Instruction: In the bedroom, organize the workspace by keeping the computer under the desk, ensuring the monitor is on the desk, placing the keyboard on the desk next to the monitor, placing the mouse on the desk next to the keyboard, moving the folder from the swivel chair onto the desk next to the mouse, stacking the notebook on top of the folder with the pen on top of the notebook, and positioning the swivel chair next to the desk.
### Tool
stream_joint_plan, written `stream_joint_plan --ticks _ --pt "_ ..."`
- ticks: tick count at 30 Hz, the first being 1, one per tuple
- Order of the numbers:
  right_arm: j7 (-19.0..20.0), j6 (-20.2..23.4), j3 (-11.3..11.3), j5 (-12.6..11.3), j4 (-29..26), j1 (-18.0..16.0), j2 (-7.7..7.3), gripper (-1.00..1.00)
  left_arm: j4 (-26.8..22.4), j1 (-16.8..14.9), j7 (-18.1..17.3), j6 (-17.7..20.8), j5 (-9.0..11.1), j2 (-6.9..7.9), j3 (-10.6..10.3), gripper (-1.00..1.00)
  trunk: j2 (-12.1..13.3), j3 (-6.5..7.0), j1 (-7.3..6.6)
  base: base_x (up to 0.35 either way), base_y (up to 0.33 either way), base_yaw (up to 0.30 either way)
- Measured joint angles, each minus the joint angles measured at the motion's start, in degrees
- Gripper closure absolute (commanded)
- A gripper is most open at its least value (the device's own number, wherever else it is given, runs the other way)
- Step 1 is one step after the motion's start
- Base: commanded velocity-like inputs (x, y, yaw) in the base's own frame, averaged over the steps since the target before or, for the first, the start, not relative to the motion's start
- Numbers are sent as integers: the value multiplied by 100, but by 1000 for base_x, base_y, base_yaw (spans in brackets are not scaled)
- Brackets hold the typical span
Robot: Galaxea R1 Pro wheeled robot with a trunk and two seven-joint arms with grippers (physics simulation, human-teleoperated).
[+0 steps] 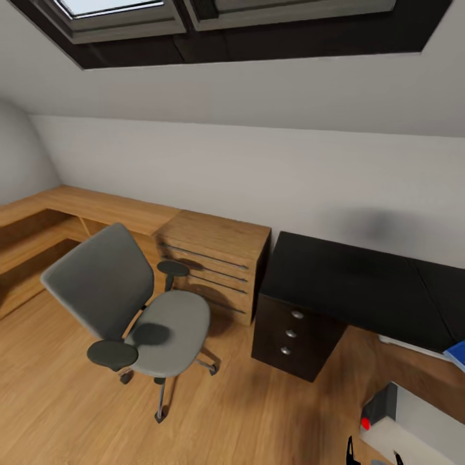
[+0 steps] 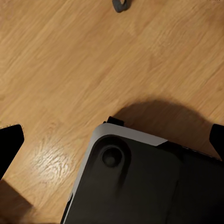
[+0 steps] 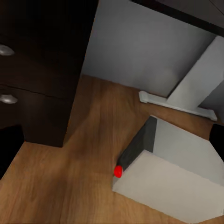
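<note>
Head view, desk: glossy black desk (image 1: 352, 284) bare but for a blue item at the right border of the view, dark drawer unit (image 1: 290, 336) at its end, beside a light wooden dresser (image 1: 213, 261).
Head view, chair: grey swivel chair (image 1: 139, 310) parked on the wood floor (image 1: 58, 400) well apart from the desk, seat empty as seen.
Head view, computer: pale grey computer (image 1: 403, 423) on the floor at the lower right edge, red light (image 1: 365, 423) on its dark front; dark tips at the bottom edge possibly the right gripper (image 1: 373, 455).
Left wrist view: floor beyond the jaws, a dark rounded plate with a pale rim (image 2: 140, 182) close below them, likely the robot's own base; left gripper (image 2: 112, 140) spread wide, holding nothing.
Right wrist view: computer (image 3: 172, 182) just ahead of and below the jaws, tilted corner-on, near the drawer unit (image 3: 42, 70) and a white desk leg (image 3: 186, 88).
Right jaws: right gripper (image 3: 112, 149) spread wide, nothing between.
Handling, computer: rigid smooth box, probably heavy and too broad to pinch; pushing on a flat side looks the safer hold.
Look, computer: light grey panels, darker front strip, small red dot.
</note>
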Motion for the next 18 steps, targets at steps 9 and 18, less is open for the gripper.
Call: stream_joint_plan --ticks 9,18 --pt "3 -16 7 -2 68 0 118 -100 2 -1 19 -23 40 -5 35 -100 0 -32 0 0 0 263" --pt "5 -30 8 2 116 0 157 -100 2 -2 12 -61 49 -10 75 -100 0 -51 0 0 0 263"
